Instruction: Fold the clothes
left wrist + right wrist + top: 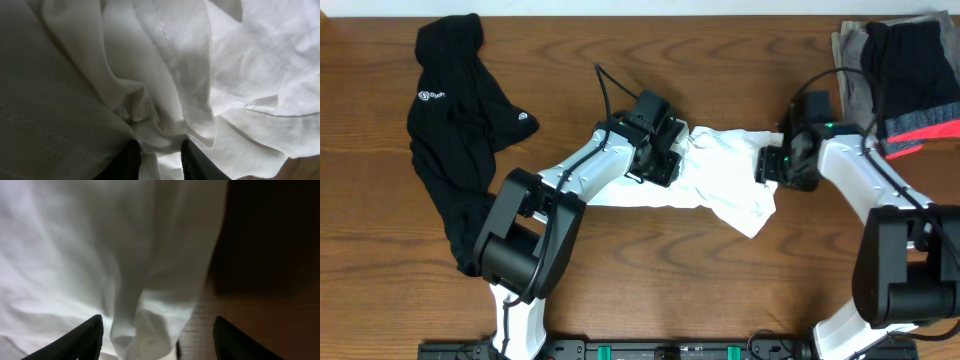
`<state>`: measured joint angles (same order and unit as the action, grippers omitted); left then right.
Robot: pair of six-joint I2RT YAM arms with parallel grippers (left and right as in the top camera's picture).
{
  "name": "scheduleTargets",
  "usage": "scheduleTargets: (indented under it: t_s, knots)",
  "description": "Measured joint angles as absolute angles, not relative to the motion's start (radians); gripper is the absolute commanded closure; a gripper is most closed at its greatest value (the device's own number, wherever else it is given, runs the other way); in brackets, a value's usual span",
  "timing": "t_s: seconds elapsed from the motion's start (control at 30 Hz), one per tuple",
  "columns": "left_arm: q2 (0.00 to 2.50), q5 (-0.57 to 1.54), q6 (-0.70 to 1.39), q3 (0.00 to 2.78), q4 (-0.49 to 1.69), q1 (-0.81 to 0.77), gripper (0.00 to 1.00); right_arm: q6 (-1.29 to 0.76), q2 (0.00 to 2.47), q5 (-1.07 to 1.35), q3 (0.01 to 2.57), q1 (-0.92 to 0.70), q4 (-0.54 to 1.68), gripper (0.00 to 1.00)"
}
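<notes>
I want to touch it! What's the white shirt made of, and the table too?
The white shirt looks like soft, thin matte cloth, maybe cotton: it wrinkles and drapes in folds. The table looks like smooth brown wood, with wavy grain lines, perhaps only veneer.

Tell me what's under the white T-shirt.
Only wooden table shows around the white T-shirt; nothing pokes out from beneath. Its bunched folds hide whatever lies under them. On top, the left gripper pinches a fold; the right gripper's jaws stand open.
</notes>
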<state>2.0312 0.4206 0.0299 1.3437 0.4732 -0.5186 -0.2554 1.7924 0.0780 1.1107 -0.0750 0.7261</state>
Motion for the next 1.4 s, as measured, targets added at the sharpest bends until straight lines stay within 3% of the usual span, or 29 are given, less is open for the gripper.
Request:
scheduleTargets:
  t_s: [0.8,0.97,1.03,1.27,1.33,1.4]
  knots:
    - [2.031,0.42,0.03,1.344,0.472,-0.519,0.71,-0.474,1.843,-0.067,1.102,-0.205,0.717,0.44]
    - [2.031,0.421,0.03,1.344,0.472,-0.518,0.71,-0.487,1.843,-0.068,1.102,-0.205,0.72,0.52]
    - [2.031,0.42,0.031,1.344,0.473,-0.518,0.71,-0.49,1.843,-0.068,1.102,-0.205,0.72,0.48]
    - [2.03,0.432,0.069,1.344,0.48,-0.508,0.4,-0.494,1.834,-0.068,1.063,-0.205,0.687,0.49]
    - [2.022,0.436,0.078,1.344,0.485,-0.5,0.34,-0.495,1.829,-0.067,1.054,-0.205,0.676,0.55]
    - [2.006,0.439,0.082,1.344,0.49,-0.492,0.32,-0.497,1.827,-0.059,1.05,-0.205,0.668,0.67]
